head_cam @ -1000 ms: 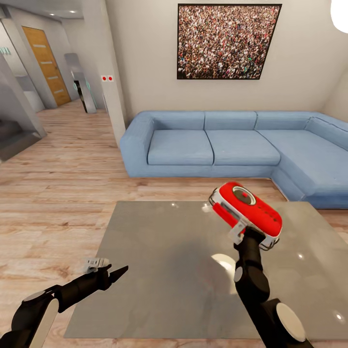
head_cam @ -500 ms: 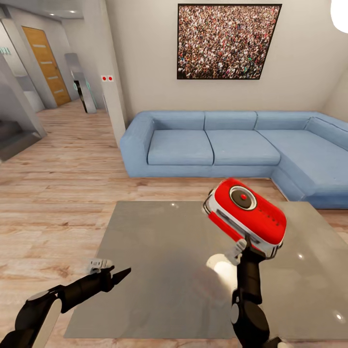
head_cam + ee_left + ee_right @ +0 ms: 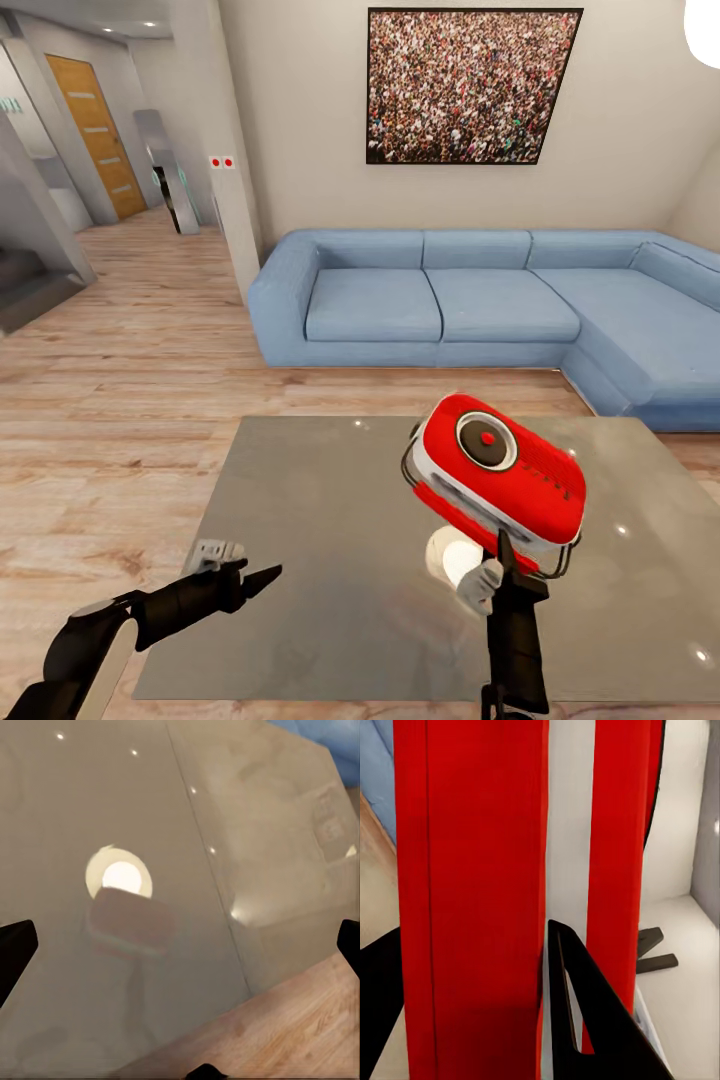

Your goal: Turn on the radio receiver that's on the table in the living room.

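The red radio receiver (image 3: 497, 480) with white trim hangs tilted above the table (image 3: 320, 520), its silver-ringed dial (image 3: 487, 440) turned up toward me. My right gripper (image 3: 505, 562) is shut on its lower edge from below. In the right wrist view the red body (image 3: 472, 870) sits between the black fingers (image 3: 574, 1005). My left gripper (image 3: 262, 577) hovers over the table's near left part, well apart from the radio. In the left wrist view its fingertips (image 3: 16, 945) stand wide apart, open, over the glossy top (image 3: 90, 795), where the radio's blurred reflection (image 3: 127, 922) shows.
A blue corner sofa (image 3: 450, 300) runs behind the table and along its right side, under a framed crowd picture (image 3: 470, 85). Light wood floor (image 3: 120, 400) lies to the left, leading past a wall corner (image 3: 225, 150) to a hallway with a wooden door (image 3: 95, 130).
The right arm has drawn the radio down and toward me, turning its dial face more toward the camera. The left gripper has crept slightly right, further over the table.
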You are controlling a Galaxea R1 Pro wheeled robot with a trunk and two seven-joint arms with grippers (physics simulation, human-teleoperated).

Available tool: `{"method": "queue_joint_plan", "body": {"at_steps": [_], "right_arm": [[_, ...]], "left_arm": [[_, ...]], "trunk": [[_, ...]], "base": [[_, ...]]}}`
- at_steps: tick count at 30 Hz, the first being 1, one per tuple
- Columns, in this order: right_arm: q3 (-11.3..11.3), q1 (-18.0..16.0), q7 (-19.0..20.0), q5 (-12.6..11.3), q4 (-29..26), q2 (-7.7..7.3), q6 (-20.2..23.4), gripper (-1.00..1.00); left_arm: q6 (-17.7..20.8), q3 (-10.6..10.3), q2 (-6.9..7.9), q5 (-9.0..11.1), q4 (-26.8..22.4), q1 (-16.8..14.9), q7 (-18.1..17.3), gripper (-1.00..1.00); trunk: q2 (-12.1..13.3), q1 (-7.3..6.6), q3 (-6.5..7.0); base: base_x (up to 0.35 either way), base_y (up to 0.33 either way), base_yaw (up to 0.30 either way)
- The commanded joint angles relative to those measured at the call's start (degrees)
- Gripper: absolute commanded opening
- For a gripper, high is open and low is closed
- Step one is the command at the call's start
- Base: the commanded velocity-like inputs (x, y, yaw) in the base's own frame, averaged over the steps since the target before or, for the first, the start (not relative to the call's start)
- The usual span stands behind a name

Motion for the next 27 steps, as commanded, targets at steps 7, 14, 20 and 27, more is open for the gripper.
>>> {"method": "queue_joint_plan", "body": {"at_steps": [7, 14, 20, 27], "right_arm": [[4.3, 2.9, -0.6, 1.8, 1.6, -0.70, 0.8, -1.00], [5.5, 3.3, -0.9, 6.9, 7.6, -0.73, 3.0, -1.00], [8.0, 3.4, -1.4, 8.3, 10.9, -0.70, 3.5, -1.00], [9.3, 3.4, -2.9, 8.5, 15.1, -0.50, 5.4, -1.00]], "left_arm": [[1.1, -0.1, -0.04, 0.0, -0.3, 0.0, -0.2, 1.00], [2.8, -0.1, -0.30, 0.0, -0.3, -0.9, -0.8, 1.00], [6.5, -1.1, -3.86, 0.0, -0.4, -3.9, -3.0, 1.00], [11.3, -1.4, -6.62, 0.1, -0.4, -8.3, -4.0, 1.00]], "trunk": [[0.0, 0.00, 0.01], [0.0, 0.00, 0.01], [0.0, 0.00, 0.01], [0.0, 0.00, 0.01]], "base": [[0.000, 0.000, 0.000], [0.000, 0.000, 0.000], [0.000, 0.000, 0.000], [0.000, 0.000, 0.000]]}}
